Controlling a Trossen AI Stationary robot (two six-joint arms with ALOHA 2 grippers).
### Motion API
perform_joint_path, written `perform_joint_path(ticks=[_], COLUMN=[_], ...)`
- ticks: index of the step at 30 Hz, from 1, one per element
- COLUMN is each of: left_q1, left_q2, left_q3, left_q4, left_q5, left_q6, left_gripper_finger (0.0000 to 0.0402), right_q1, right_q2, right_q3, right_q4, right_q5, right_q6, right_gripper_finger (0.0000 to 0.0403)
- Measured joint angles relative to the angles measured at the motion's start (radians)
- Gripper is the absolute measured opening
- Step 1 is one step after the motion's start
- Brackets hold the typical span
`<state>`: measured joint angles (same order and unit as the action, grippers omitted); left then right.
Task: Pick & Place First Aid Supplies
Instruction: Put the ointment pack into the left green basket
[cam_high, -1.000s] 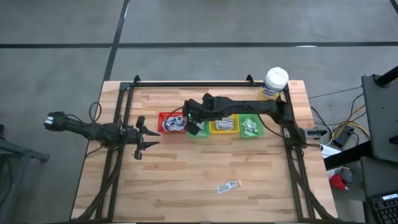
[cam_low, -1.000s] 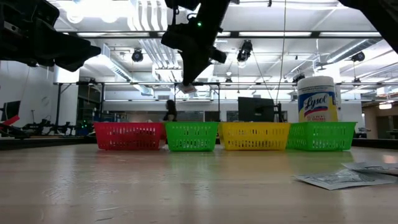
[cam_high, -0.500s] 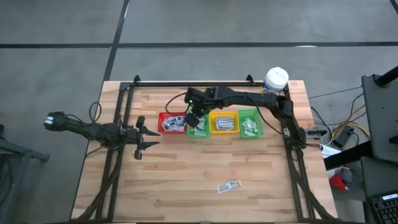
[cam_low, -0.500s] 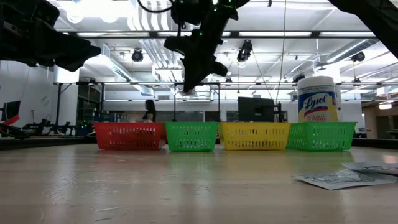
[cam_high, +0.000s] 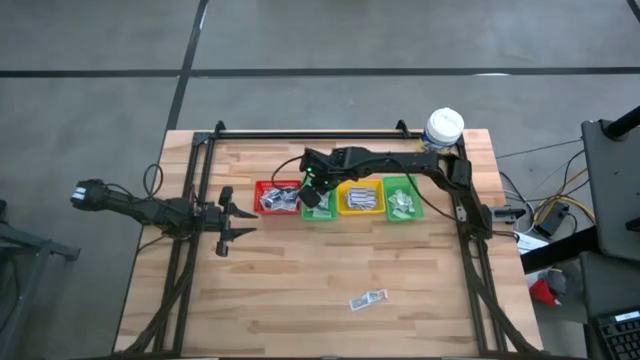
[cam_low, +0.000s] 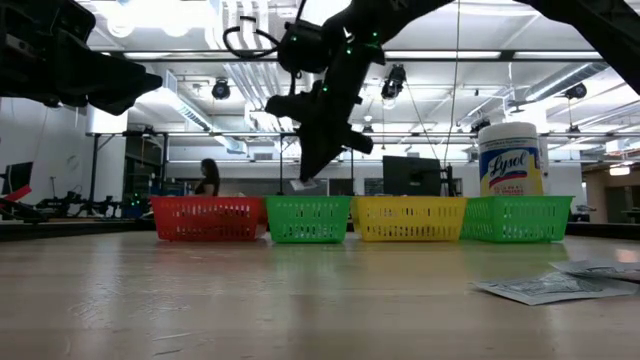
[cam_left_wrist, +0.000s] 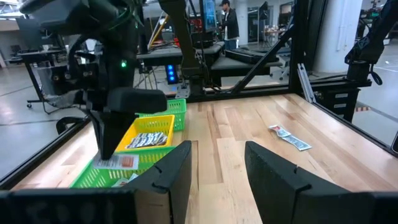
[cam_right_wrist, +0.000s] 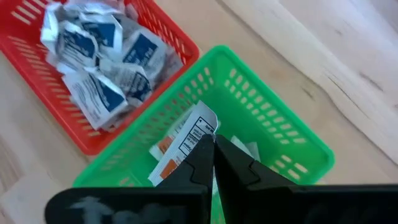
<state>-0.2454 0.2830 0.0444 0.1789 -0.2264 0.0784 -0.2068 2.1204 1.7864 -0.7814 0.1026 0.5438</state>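
Note:
My right gripper (cam_right_wrist: 213, 142) is shut on one small white packet (cam_right_wrist: 180, 149) with orange and black print, one of the first aid supplies. It hangs just over the left green bin (cam_high: 318, 206), which stands between a red bin (cam_high: 277, 197) full of blue-printed packets and a yellow bin (cam_high: 360, 198). In the low view the packet (cam_low: 302, 185) hangs a little above the bin's rim (cam_low: 308, 203). Two more packets (cam_high: 367, 298) lie flat near the table's front edge. My left gripper (cam_left_wrist: 217, 155) waits open at the table's left, pointing level. My right gripper pinches the packet at one end (cam_right_wrist: 199, 132) between its two fingertips. The fingers slant steeply down from above. The packet hangs tilted below the fingers, clear of the green bin and of the packets lying in it.
A second green bin (cam_high: 403, 200) with packets closes the row on the right. A white-capped wipes bottle (cam_high: 443, 130) stands behind it at the far right corner. Black frame rails (cam_high: 190, 250) run along both table sides. Bare wood lies in front of the bins.
My right gripper has come down toward the left green bin with the packet and rolled its wrist; the packet now hangs just above the bin's rim, far lower than a second ago.

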Motion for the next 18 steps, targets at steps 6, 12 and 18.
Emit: perform_joint_path(ticks=[6,12,18], left_q1=[0.0,0.0,0.0], left_q2=[0.0,0.0,0.0], left_q3=[0.0,0.0,0.0], left_q4=[0.0,0.0,0.0], left_q5=[0.0,0.0,0.0], left_q6=[0.0,0.0,0.0], left_gripper_finger=[0.0151,0.0151,0.0151], right_q1=[-0.012,-0.015,-0.014], right_q2=[0.002,0.003,0.003], right_q3=[-0.047,-0.083,-0.113], right_q4=[0.025,0.036,0.04], right_q5=[-0.016,-0.024,-0.025], right_q6=[0.032,0.045,0.057], right_gripper_finger=[0.0008,0.0008,0.0008])
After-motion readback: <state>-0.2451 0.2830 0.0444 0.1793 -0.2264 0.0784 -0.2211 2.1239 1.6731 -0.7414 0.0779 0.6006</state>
